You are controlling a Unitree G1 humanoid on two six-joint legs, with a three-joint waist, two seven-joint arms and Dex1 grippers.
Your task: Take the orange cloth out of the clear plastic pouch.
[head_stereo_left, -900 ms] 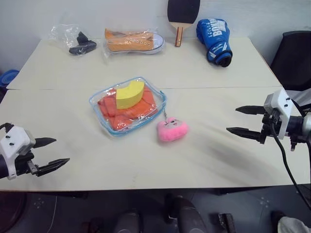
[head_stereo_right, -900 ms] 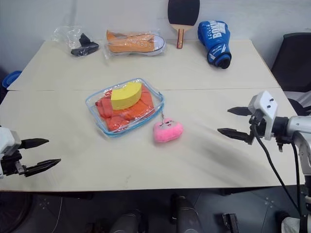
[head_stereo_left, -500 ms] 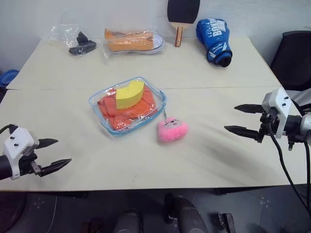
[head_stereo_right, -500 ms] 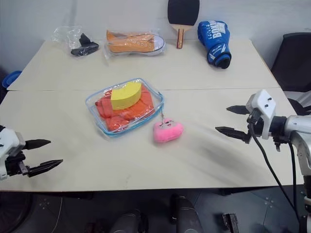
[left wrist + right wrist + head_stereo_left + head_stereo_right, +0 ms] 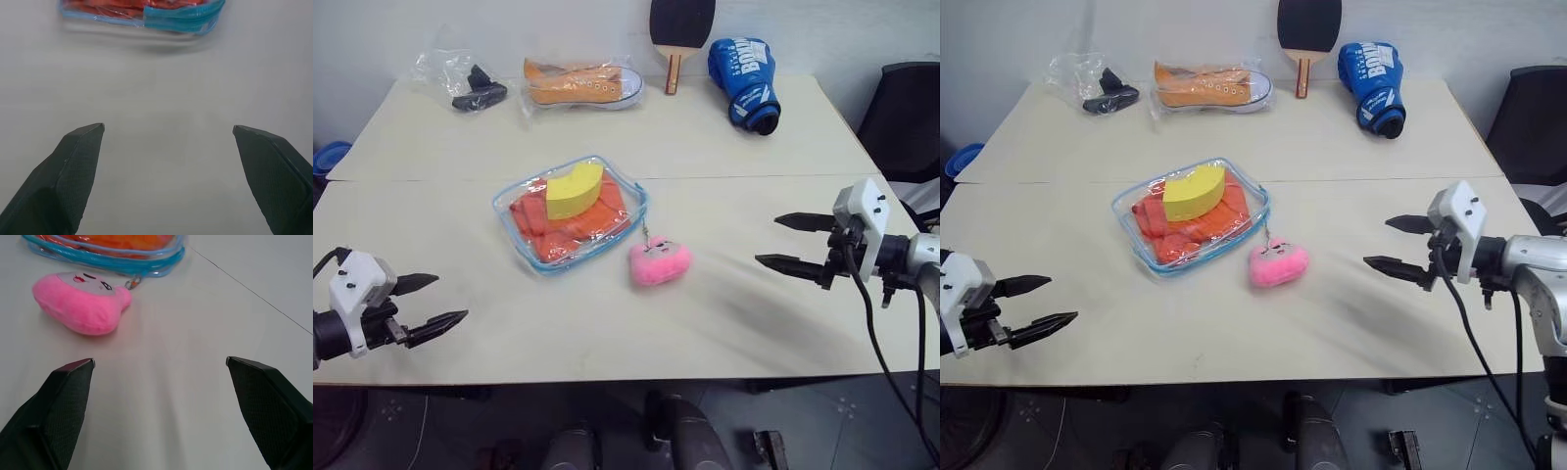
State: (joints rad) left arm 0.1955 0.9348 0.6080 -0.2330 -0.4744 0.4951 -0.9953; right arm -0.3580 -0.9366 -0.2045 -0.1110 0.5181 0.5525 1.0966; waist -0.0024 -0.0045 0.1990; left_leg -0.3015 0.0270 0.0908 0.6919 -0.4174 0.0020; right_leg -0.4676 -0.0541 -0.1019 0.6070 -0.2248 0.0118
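Head views, pouch: the flat clear plastic pouch with light blue zipper trim is lying at the middle of the pale beige table, zipped edge unbroken.
Head views, cloth: the folded bright orange cloth is sitting inside the pouch, with a yellow wedge-shaped sponge on top of it.
Head views, charm: the pink plush charm is resting on the table just beside the pouch's near corner, joined by a short chain.
Head views, left gripper: hovering over the near left table edge, 2 black fingers spread wide, holding nothing, well apart from the pouch.
Head views, right gripper: hovering at the right side, fingers spread wide, empty, pointing toward the charm.
Head views, far edge: an orange canvas sneaker in a thin clear bag, a black item in a wrinkled clear bag, a black table-tennis paddle, a blue boxing glove.
Left wrist view: the pouch's blue edge is showing beyond the wide-set fingers.
Right wrist view: the charm and pouch corner are lying beyond the wide-set fingers.
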